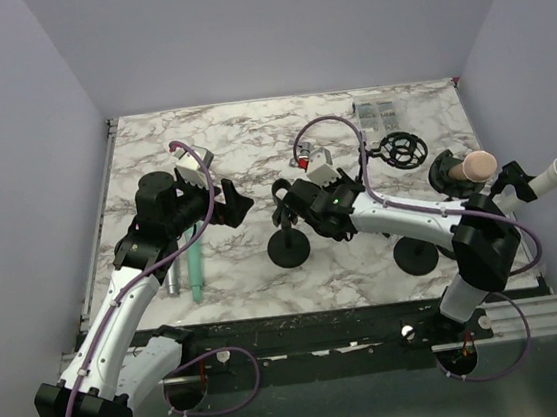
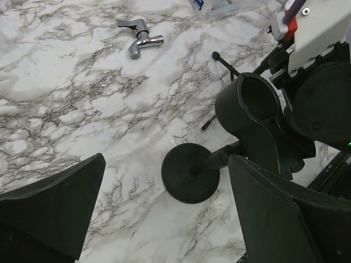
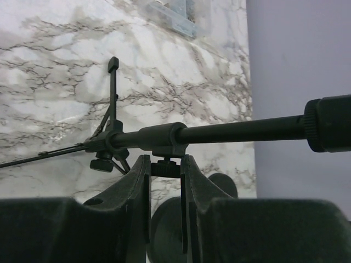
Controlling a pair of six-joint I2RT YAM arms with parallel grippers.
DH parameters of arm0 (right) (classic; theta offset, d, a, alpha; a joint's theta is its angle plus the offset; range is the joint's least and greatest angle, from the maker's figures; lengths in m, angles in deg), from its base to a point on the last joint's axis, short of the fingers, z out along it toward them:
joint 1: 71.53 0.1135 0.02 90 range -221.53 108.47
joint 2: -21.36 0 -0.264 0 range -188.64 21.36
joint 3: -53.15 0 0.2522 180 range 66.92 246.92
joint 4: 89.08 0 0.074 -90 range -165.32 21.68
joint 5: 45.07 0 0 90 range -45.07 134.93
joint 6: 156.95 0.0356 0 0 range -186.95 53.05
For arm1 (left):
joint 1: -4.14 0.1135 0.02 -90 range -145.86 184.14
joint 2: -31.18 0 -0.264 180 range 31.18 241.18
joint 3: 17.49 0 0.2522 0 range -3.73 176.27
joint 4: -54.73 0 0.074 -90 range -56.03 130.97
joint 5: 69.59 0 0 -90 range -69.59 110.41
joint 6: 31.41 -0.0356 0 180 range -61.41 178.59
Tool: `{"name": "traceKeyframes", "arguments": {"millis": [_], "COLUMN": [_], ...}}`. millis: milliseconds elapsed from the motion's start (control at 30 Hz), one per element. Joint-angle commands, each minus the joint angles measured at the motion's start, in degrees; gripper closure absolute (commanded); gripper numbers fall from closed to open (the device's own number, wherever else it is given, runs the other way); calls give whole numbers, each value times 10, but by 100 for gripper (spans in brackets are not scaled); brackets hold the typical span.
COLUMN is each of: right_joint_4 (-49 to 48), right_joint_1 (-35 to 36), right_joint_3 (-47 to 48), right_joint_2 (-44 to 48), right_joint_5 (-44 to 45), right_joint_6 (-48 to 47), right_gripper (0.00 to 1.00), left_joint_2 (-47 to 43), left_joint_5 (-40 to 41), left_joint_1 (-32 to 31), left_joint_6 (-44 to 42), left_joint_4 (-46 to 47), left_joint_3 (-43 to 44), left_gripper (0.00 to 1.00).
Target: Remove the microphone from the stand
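Clamping the stand (image 3: 164, 137) at its boom joint, the right gripper (image 3: 164, 181) steadies it while the left gripper (image 2: 164, 219) hovers nearby, fingers spread and empty, and the microphone, held up in a stand to the right, looks not yet removed.

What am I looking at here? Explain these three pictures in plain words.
These are two white-and-black robot arms bolted to a marble table. The wide picture looks down from above. The other two come from a camera on each wrist. The left pincer stands open and holds nothing. The right pincer is shut on a joint of the black tripod-legged microphone stand. Also on the table are a chrome tap and a green pen-shaped stick. To the right are a second black stand and a beige-tipped microphone.
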Motion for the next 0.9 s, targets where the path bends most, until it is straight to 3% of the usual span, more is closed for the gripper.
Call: {"name": "traceKeyframes", "arguments": {"millis": [0, 200, 400, 667, 867], "right_joint_4": [84, 25, -4, -3, -6], "right_joint_1": [11, 11, 11, 11, 11], "right_joint_3": [26, 40, 48, 63, 106], "right_joint_2": [-33, 21, 116, 203, 211], "right_joint_5": [66, -20, -103, -143, -147], "right_joint_6": [4, -23, -19, -5, -10], "right_gripper": [97, 70, 53, 49, 46], "left_joint_2": [-2, -1, 3, 3, 8], "left_joint_5": [4, 10, 9, 1, -3], "left_joint_1": [-4, -4, -5, -6, -6], "left_joint_6": [-4, -8, -8, -5, -4], "left_joint_4": [2, -2, -4, -1, -1], "left_joint_3": [11, 12, 14, 12, 13], "left_gripper": [2, 1, 1, 1, 2]}}
